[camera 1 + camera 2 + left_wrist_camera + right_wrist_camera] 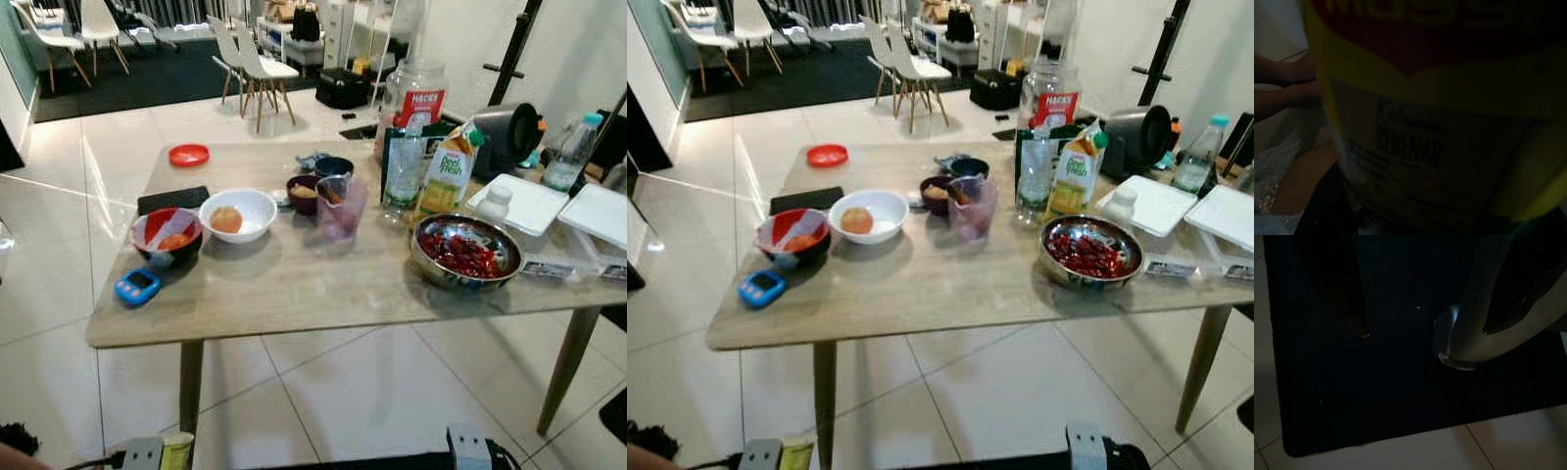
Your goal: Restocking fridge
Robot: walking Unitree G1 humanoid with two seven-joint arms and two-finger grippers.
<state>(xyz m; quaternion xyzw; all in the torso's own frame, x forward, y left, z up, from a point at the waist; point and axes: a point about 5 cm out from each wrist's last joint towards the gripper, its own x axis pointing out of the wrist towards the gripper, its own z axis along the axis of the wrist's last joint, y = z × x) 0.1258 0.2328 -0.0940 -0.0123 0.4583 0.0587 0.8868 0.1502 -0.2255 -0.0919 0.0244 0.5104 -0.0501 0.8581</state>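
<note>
Pressed close before the left wrist camera: a yellow packet with a red band and dark lettering reading "SEBENAR"; lettering level across that view, red band above it, so apparently upright, though long axis hard to judge with the edges cut off; seen again as a yellow sliver at the bottom left of the left eye view, just beside the left gripper's mount; cannot tell whether the left fingers grip it. Behind the packet, something like a person's hand, brown cardboard and bubble wrap, all dim.

Right gripper low over a dark mat on pale tiles; fingers spread apart, nothing between them; a silver tube beyond.

Ahead, mid-frame, a wooden table; right of centre a steel bowl of red chillies; above it a juice carton and a water bottle, both upright and near each other; left of centre a white bowl, a red-and-black bowl, a blue device by the near edge; a red lid at the far edge; white chairs at the top.
</note>
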